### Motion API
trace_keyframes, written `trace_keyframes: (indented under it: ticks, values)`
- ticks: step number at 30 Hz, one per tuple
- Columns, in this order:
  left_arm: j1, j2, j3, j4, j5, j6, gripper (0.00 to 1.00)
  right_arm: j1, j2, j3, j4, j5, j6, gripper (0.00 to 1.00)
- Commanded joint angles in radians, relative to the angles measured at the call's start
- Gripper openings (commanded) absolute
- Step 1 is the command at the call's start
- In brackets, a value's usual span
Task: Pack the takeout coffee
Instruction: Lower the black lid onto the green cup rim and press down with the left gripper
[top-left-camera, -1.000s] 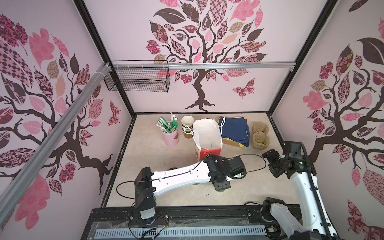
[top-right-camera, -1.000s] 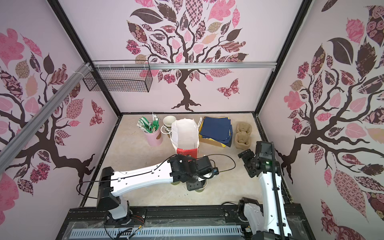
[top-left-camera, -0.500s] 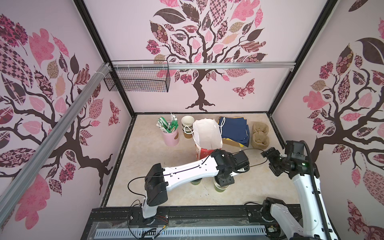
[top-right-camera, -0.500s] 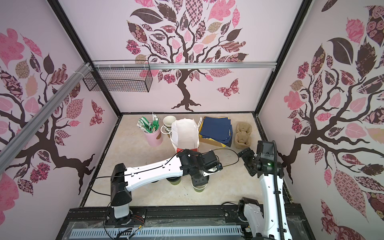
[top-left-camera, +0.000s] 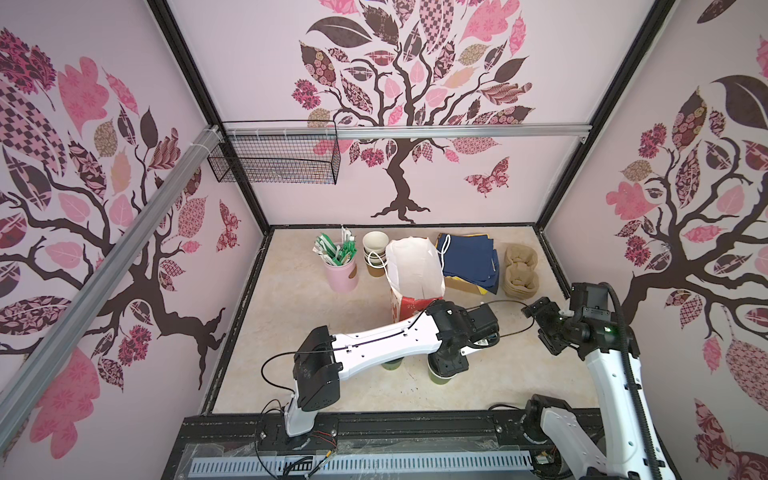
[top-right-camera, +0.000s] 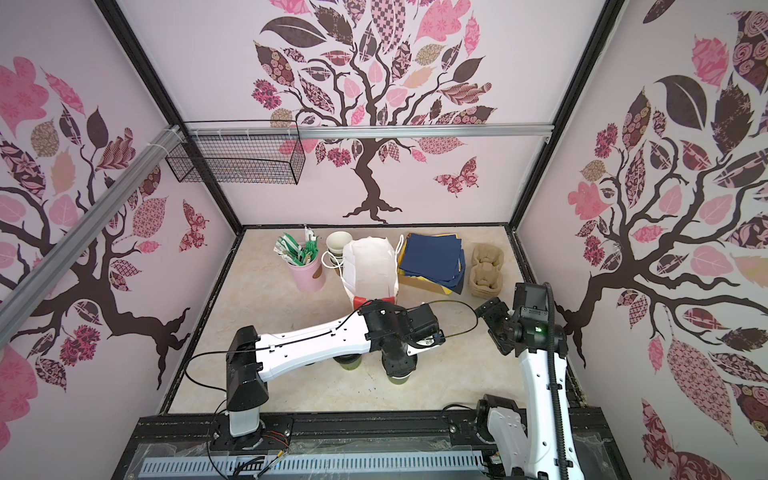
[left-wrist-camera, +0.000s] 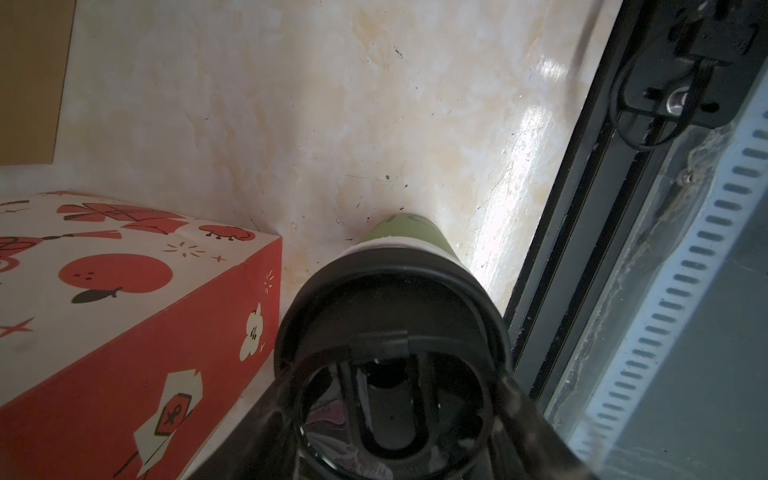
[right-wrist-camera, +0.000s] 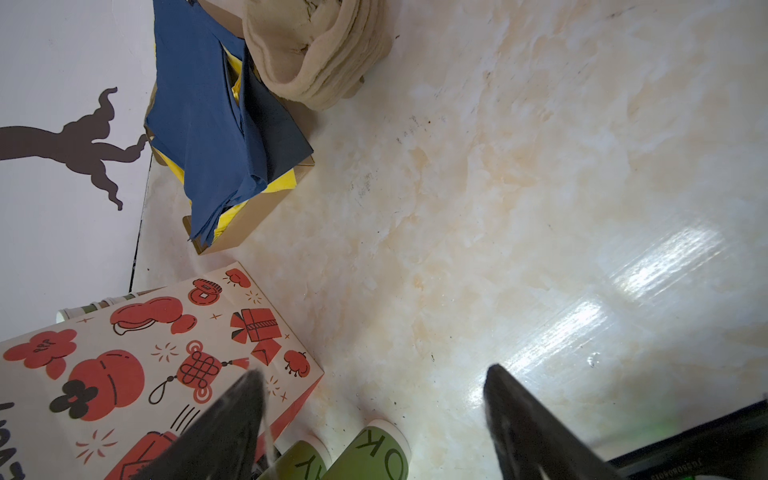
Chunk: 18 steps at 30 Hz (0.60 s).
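Top views / hazard: my left arm (top-left-camera: 374, 336) lies low across the second cup (top-left-camera: 392, 365). I judge that a sideways swing toward the bag (top-left-camera: 415, 266) could knock that cup over.
Top views / position: the held cup (top-left-camera: 440, 379) stands on the bench (top-left-camera: 299, 324) directly under my left jaws, which the wrist hides. Only its green foot shows, in front of the bag and just beside the second cup. In both top views my right jaws hang to the right of the bag, well apart from both cups.
Left wrist / hazard: the grip is on the black lid (left-wrist-camera: 386, 307), not the paper wall. I judge that a lift could pull the lid off and drop or spill the cup. The bag (left-wrist-camera: 124, 291) is just beside, so a low carry could catch its wall and tip it.
Left wrist / state: my left jaws are closed on the held cup, one on each side of the lid rim.
Left wrist / position: the cup's green wall (left-wrist-camera: 409, 232) runs straight down from the jaws to the bench.
Right wrist / hazard: nothing steadies the bag (right-wrist-camera: 145, 353). It may slide or fold when a cup comes in.
Right wrist / state: my right jaws are spread wide and hold nothing.
Right wrist / position: both cups stand side by side at the bag's corner, ahead of the jaws and touching neither. Which cup is which I cannot tell.
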Motion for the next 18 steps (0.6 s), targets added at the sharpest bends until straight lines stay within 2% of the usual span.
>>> trace_keyframes:
  ticks: [1,18]
  values:
    - [-0.001,0.019,0.029,-0.001,0.021,-0.012,0.60,-0.005,0.000,0.029,-0.023,-0.006,-0.014,0.86]
    - [0.012,0.035,0.031,-0.006,0.019,-0.028,0.62,-0.005,0.000,0.034,-0.027,-0.009,-0.019,0.86]
